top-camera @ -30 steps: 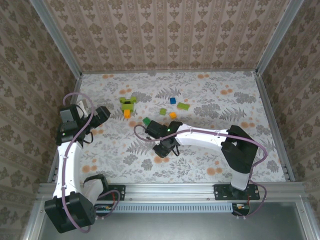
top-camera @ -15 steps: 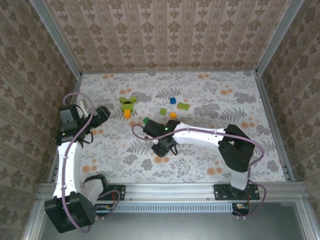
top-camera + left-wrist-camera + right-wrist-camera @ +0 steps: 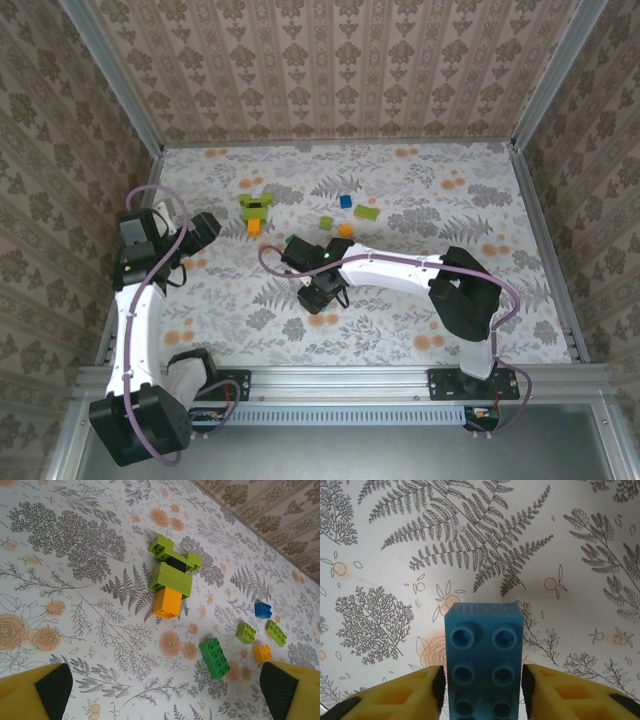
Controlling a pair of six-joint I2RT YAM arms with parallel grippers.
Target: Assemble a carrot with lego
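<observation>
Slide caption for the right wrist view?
Blue lego brick between the right gripper's yellow fingers, floral table beyond.

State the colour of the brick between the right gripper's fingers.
The brick is blue, clearest in the right wrist view.

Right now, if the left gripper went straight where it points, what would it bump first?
Most likely the carrot, orange tip first: it lies straight ahead of the open left gripper. Depth is unclear, so it might meet the table sooner.
</observation>
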